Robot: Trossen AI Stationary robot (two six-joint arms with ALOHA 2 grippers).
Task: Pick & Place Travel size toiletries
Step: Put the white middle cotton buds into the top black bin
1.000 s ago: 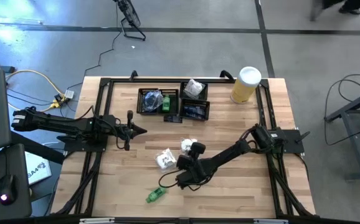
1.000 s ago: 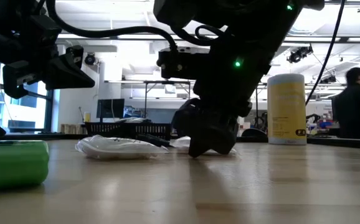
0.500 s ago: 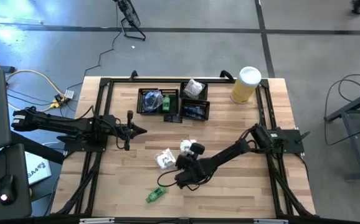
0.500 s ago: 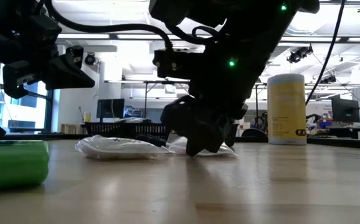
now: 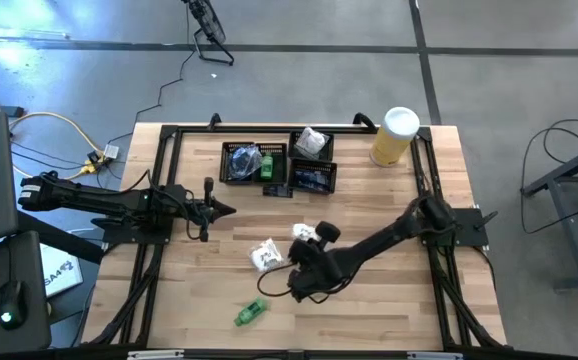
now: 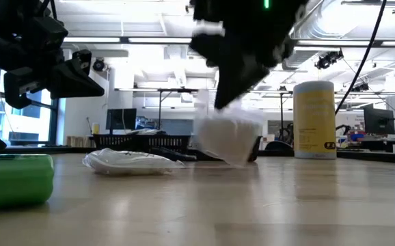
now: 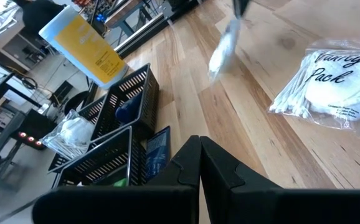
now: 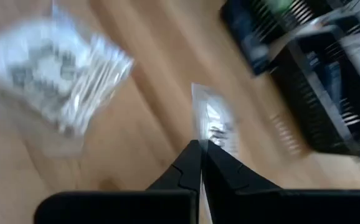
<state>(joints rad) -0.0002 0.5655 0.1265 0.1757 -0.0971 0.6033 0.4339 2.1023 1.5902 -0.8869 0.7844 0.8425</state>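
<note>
My right gripper (image 8: 200, 144) is clenched on the top edge of a small white sachet (image 6: 226, 137), which hangs clear of the table (image 5: 389, 310) near its middle. It dangles limp, so I judge it light, soft and crinkly; a thin sealed edge is the surest place to pinch, though slick film could slide. A cotton-swab packet (image 5: 265, 256) lies just beside me, a green tube (image 5: 251, 313) nearer the front edge. The mesh trays (image 5: 277, 165) sit at the far side. My left gripper (image 5: 219, 209) waits shut, empty.
</note>
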